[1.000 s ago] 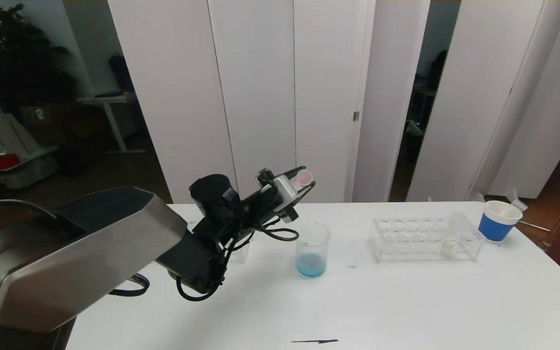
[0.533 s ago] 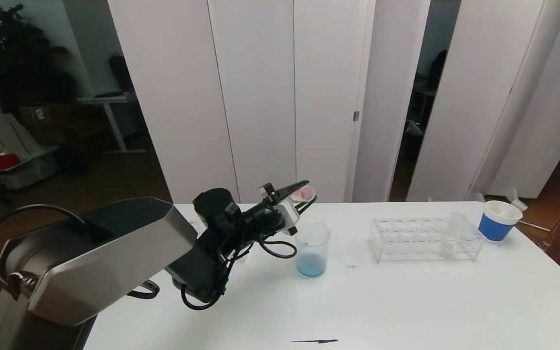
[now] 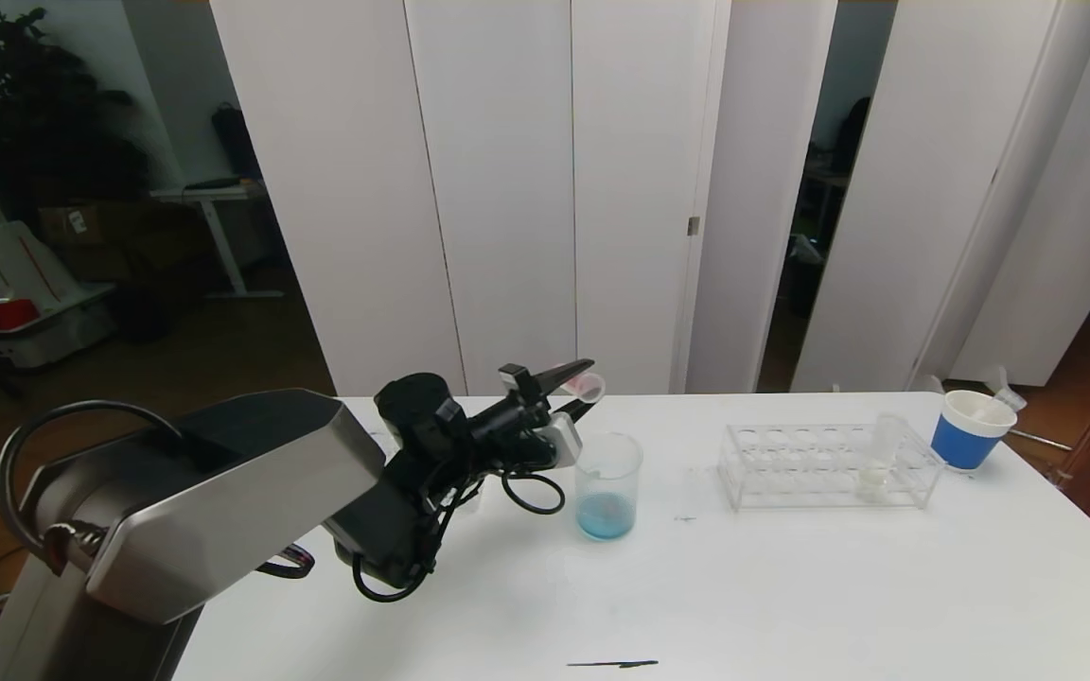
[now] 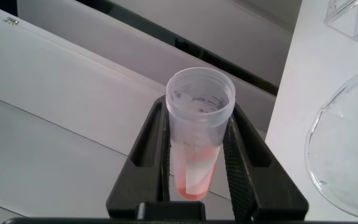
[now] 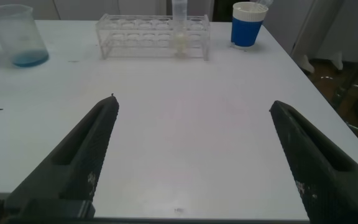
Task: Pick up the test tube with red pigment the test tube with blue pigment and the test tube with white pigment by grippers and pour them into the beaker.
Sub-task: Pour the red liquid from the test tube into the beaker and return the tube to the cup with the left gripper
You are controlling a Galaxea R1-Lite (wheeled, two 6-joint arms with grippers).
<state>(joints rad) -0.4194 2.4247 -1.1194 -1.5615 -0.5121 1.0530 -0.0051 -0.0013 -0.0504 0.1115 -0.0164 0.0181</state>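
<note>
Up close, the left end effector (image 4: 197,155) clamps a red-pigment tube (image 4: 197,134); overhead, the beaker (image 3: 607,482) holds blue.

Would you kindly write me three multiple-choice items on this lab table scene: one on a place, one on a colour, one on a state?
1. Where does the test tube with white pigment stand?
A. In the beaker
B. In the clear rack
C. In the paper cup

2. What colour is the liquid in the beaker?
A. Blue
B. Green
C. Yellow

3. How is the left gripper?
A. Open and empty
B. Shut on a tube with red pigment
C. Shut on the beaker

Answers:
1 B: the tube stands upright near the right end of the rack.
2 A: a shallow blue layer lies at its bottom.
3 B: the left wrist view shows the tube with red pigment clamped between the fingers.
</note>
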